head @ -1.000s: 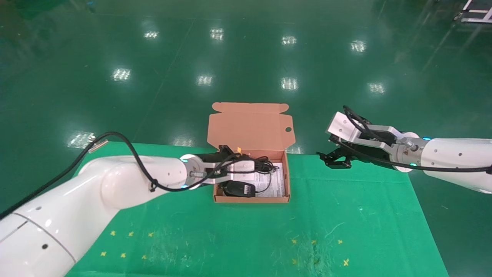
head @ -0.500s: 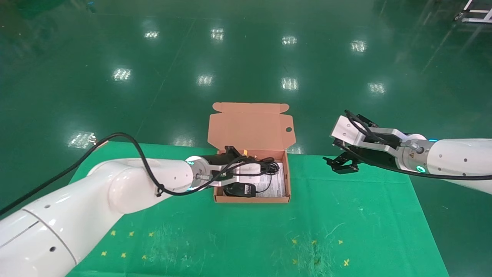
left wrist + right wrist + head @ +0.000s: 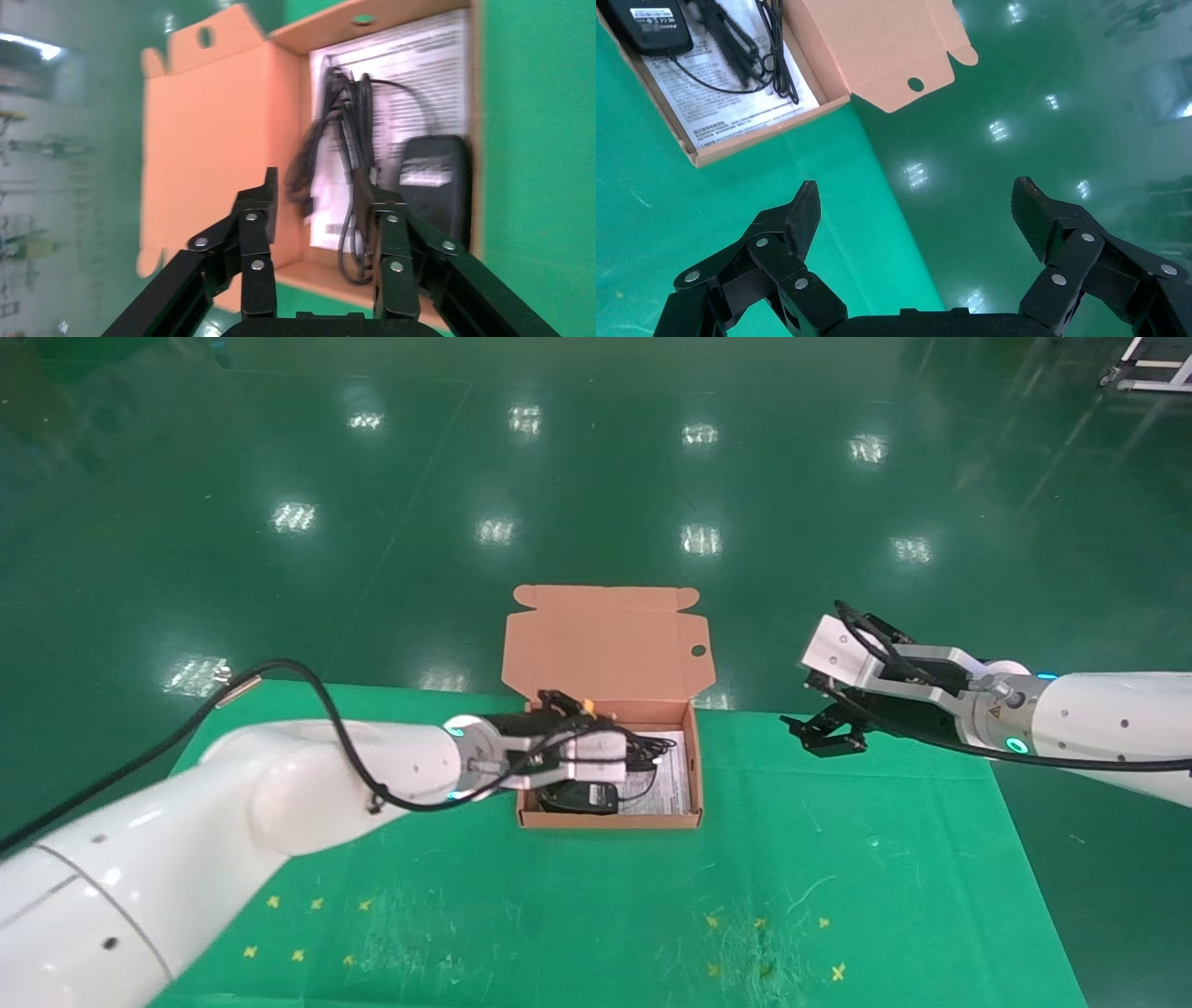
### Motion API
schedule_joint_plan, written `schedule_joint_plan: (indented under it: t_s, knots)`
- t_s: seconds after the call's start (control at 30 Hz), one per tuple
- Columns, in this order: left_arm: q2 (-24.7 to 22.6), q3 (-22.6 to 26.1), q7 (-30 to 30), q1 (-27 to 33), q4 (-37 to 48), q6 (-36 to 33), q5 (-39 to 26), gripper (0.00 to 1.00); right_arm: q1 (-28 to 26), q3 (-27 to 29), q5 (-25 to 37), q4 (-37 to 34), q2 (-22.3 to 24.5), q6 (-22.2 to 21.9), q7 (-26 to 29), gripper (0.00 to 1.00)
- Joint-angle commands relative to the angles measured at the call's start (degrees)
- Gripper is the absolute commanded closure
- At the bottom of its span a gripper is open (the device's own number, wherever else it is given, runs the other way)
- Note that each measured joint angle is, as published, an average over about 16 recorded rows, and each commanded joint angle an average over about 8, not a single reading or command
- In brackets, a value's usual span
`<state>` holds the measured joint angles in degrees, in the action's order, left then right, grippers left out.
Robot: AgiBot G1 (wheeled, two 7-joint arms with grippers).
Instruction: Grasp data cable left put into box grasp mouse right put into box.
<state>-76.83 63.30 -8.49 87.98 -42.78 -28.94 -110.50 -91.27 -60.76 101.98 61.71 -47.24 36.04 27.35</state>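
Note:
The box [image 3: 607, 820] sits at the table's middle with its holed lid [image 3: 605, 640] standing up behind. Inside, on the white sheet, lie the black mouse [image 3: 579, 795] and the data cable [image 3: 655, 745]. The left wrist view shows the data cable [image 3: 344, 133] stretched beside the mouse [image 3: 430, 182]. My left gripper [image 3: 626, 758] hovers over the box's left half, open [image 3: 323, 200]; a cable loop runs close by one finger [image 3: 385, 217]. My right gripper [image 3: 829, 733] hangs open and holds nothing, right of the box near the table's far edge.
The green cloth [image 3: 838, 859] has small yellow marks at the front. Its far edge [image 3: 877, 175] lies under my right gripper [image 3: 916, 203], with the shiny green floor [image 3: 1018, 105] beyond. In the right wrist view the box [image 3: 765, 133] holds the mouse [image 3: 649, 28] and cable [image 3: 736, 42].
The data cable has sunk lower into the box under my left gripper. My right gripper drew back a little to the right.

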Motion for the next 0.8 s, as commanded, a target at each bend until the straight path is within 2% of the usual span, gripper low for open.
schedule_joint_plan:
  t_s: [0.03,0.23,0.4,0.53,0.8]
  knots:
    - [0.6,-0.3,-0.6,0.5,-0.8,0.2,0.4,0.0,-0.2,0.2,0.1,0.2,0.1,-0.3,-0.2,0.0]
    - [1.0,-2.2,-1.8,4.8,0.7,4.0,-0.1,0.0,-3.8,1.1,0.6,1.3,0.1,-0.3,-2.0,0.0]
    - [0.9,-2.7,-1.8,5.7,1.6,5.7,-0.1,0.0,-5.6,1.6,0.8,2.1,0.3,1.0,-2.8,0.0]
    - [2.3,-4.4,-1.8,4.8,0.7,3.9,2.6,0.0,-5.2,3.2,-0.7,2.7,1.0,3.3,-3.6,0.0]
    - [7.8,-10.4,-1.9,0.5,-3.6,-4.5,11.8,0.0,-0.4,8.9,-8.9,4.0,2.5,9.6,-5.4,0.0]
